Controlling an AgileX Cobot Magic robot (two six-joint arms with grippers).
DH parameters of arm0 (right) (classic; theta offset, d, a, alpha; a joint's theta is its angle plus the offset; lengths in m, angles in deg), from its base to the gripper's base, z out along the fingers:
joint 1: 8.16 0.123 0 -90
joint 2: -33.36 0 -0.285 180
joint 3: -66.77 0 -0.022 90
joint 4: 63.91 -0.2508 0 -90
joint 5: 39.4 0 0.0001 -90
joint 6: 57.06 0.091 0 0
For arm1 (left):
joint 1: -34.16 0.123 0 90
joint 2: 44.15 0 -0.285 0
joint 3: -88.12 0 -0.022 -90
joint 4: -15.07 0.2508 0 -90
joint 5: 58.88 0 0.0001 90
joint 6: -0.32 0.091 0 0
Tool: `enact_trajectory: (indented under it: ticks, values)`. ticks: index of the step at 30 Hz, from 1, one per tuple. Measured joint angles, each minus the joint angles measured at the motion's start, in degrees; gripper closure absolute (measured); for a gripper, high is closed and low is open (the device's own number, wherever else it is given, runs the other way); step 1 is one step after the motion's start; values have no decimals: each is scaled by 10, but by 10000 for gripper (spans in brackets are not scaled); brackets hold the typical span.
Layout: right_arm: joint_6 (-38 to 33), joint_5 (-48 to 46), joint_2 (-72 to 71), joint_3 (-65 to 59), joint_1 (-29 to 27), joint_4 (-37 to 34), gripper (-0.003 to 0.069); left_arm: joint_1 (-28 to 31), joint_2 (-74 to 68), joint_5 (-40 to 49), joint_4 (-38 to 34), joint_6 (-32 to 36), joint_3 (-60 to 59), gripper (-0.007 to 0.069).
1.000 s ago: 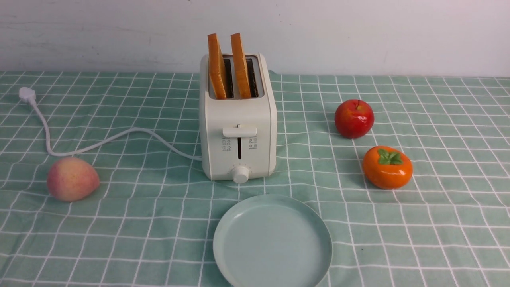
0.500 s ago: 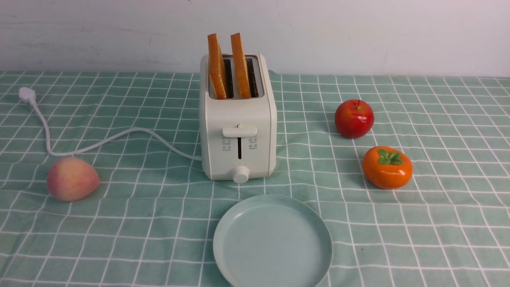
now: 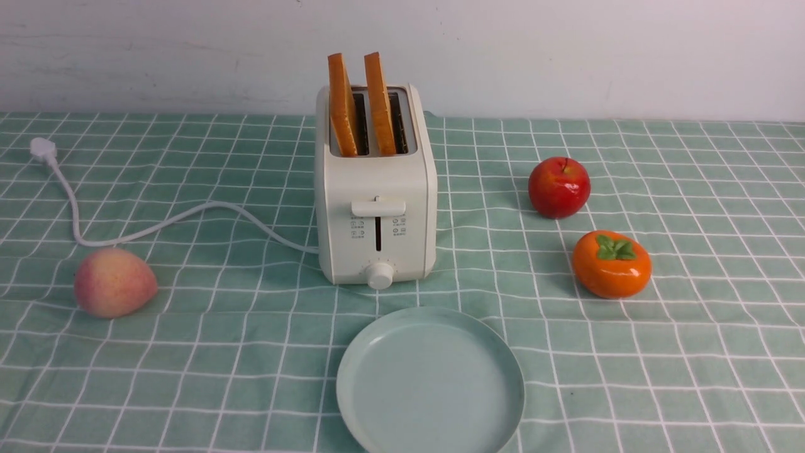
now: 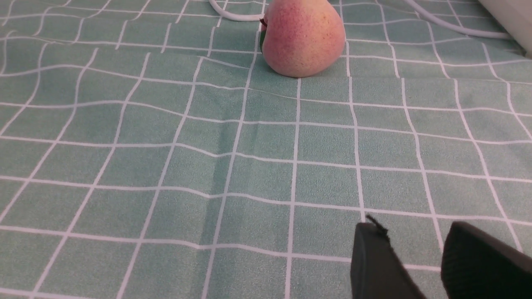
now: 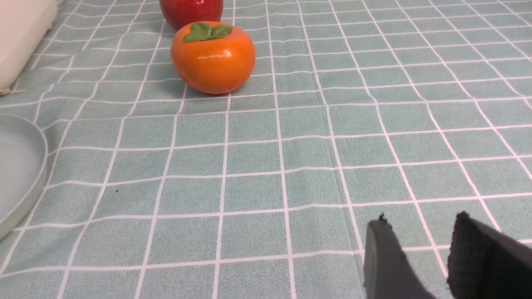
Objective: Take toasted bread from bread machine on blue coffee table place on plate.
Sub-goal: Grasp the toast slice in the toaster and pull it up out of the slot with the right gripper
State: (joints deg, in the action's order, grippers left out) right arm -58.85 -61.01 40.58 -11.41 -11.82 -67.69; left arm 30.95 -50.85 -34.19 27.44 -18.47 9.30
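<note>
The counter (image 3: 251, 365), covered by a green cloth with a white grid, bears all the objects. The toaster (image 3: 377, 189), cream-white and upright, serves as landmark. The plate (image 3: 431, 384), round and pale blue-green, lies just in front of the toaster. Two slices of toast (image 3: 379, 104) stand slightly tilted in the toaster's slots, their upper parts protruding. A peach (image 3: 115, 283) rests to the left of the toaster, an orange persimmon (image 3: 611, 264) to its right, and a red apple (image 3: 559, 187) behind the persimmon, also right of the toaster. A white cord (image 3: 163, 224) runs leftward from the toaster. The left fingers (image 4: 409, 245) and right fingers (image 5: 419, 236) are parted, with nothing between them.
</note>
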Motion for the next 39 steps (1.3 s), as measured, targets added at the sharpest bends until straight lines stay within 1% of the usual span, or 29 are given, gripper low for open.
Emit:
enact_trajectory:
  ticks: [4, 7, 10, 16, 18, 19, 20, 21, 22, 23, 27, 31, 32, 33, 34, 35, 36, 37, 39]
  values:
    - [0, 0, 0, 0, 0, 0, 419, 0, 0, 0, 8, 0, 0, 386]
    - [0, 0, 0, 0, 0, 0, 419, 0, 0, 0, 49, 0, 0, 386]
    - [0, 0, 0, 0, 0, 0, 419, 0, 0, 0, 73, 0, 0, 386]
    - [0, 2, 0, 0, 0, -3, 419, 0, 0, -16, 69, -19, 0, 386]
    - [0, 26, 0, -3, 0, -22, 419, 0, 0, -59, 67, -34, 0, 386]
    - [0, 29, 0, -3, 0, -24, 419, 0, 0, -63, 67, -34, 0, 386]
    - [0, 60, 0, -5, 0, -43, 419, 0, 0, -100, 67, -37, 0, 386]
    - [0, 70, 0, -5, 0, -48, 419, 0, 0, -110, 67, -37, 0, 386]
    - [0, 117, 0, -5, 0, -71, 419, 0, 0, -153, 67, -39, 0, 386]
    - [0, 145, 0, -5, 0, -83, 419, 0, 0, -172, 67, -39, 0, 386]
    - [0, 220, 0, -5, 0, -102, 419, 0, 0, -209, 67, -41, 0, 386]
    - [7, 264, 0, -5, 0, -111, 419, 0, 0, -237, 70, -37, -1, 386]
    - [31, 301, 0, -5, 0, -128, 419, 0, 0, -281, 64, -51, -2, 386]
    - [35, 307, 0, -5, 0, -131, 419, 0, 0, -288, 63, -51, -2, 386]
    - [48, 324, 0, -5, 0, -141, 419, 0, 0, -317, 57, -71, -2, 386]
    - [88, 369, 0, -5, 0, -159, 419, 0, 0, -380, 45, -101, -2, 386]
    - [88, 369, 0, -5, 0, -159, 419, 0, 0, -389, 44, -107, -2, 386]
    - [120, 398, 0, -3, 0, -170, 419, 0, 0, -459, 32, -141, -2, 386]
    - [151, 403, 0, 18, 0, -172, 419, 0, 0, -541, 18, -177, 4, 386]
